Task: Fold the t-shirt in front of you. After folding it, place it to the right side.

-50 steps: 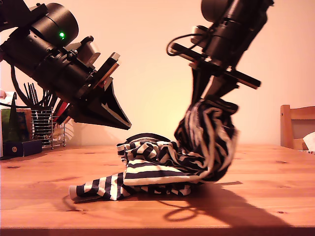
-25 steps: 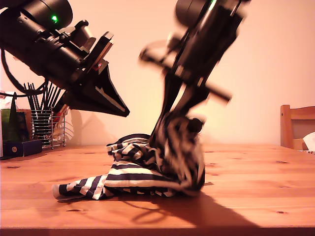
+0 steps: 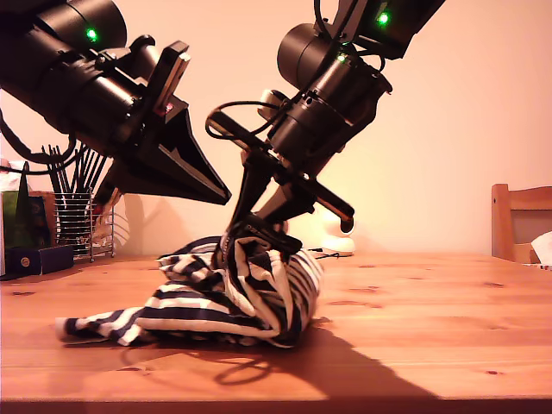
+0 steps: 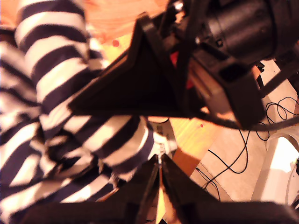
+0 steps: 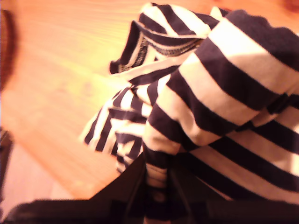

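The striped t-shirt [image 3: 224, 293] lies bunched on the wooden table [image 3: 431, 328], with one end trailing toward the exterior view's left. My first gripper [image 3: 250, 228] comes down from the exterior view's upper right and is shut on a raised fold at the top of the pile. In the first wrist view its tips [image 4: 159, 161] pinch striped cloth [image 4: 56, 116]. My second gripper [image 3: 220, 197] hangs just above the shirt, a black wedge [image 4: 74, 108] beside the first gripper. In its own view [image 5: 156, 182] stripes [image 5: 224, 93] fill the space ahead, and its jaw gap is unclear.
A wire rack with utensils [image 3: 73, 224] and dark boxes stand at the exterior view's left. A wooden chair [image 3: 517, 220] is at that view's right. A white object [image 3: 332, 241] sits on the table behind the shirt. Cables [image 4: 233, 163] lie on the floor beyond the table edge.
My first gripper has swung down and toward the exterior view's left, carrying the lifted cloth onto the pile. The whole shirt slid leftward. My second gripper rose slightly.
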`<action>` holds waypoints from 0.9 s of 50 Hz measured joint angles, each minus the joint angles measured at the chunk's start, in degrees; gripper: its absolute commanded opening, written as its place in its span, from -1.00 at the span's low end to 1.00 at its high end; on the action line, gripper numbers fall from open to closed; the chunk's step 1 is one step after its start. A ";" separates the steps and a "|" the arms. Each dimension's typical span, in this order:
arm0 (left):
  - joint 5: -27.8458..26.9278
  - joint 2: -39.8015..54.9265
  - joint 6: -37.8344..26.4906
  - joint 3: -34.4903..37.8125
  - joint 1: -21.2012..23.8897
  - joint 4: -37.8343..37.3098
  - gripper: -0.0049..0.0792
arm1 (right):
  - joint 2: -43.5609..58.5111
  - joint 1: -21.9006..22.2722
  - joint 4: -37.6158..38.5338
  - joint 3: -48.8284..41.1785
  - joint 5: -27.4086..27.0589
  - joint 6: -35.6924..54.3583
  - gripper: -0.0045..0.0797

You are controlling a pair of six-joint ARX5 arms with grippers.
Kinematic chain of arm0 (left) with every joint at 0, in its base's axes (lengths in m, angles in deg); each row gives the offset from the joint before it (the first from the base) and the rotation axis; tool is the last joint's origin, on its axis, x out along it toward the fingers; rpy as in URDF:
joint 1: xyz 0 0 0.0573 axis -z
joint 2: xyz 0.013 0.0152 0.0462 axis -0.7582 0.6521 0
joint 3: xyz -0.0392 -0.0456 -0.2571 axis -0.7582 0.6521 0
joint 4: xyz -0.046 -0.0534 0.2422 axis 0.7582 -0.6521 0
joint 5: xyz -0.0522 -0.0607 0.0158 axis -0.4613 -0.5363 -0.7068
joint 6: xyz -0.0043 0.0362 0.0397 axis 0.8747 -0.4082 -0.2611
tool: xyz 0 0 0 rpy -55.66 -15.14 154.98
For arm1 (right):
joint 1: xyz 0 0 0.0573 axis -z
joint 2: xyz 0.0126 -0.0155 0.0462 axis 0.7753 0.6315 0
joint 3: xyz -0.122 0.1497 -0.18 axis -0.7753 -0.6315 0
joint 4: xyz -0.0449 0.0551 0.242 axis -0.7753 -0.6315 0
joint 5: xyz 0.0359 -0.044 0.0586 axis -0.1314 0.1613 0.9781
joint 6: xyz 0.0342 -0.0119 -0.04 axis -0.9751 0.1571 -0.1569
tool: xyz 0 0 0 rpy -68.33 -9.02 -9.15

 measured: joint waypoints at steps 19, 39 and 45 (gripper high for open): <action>1.55 -0.37 -16.02 0.02 -0.11 -0.46 -0.93 | 0.00 0.00 0.04 0.00 1.11 0.28 -0.92; 1.51 -0.37 -38.03 0.00 -0.33 0.72 -0.93 | 0.00 0.00 0.35 0.00 6.54 0.26 -0.92; -0.13 -0.35 -39.06 0.00 -0.33 0.72 -0.93 | 0.00 0.00 0.11 0.00 6.56 0.26 -0.92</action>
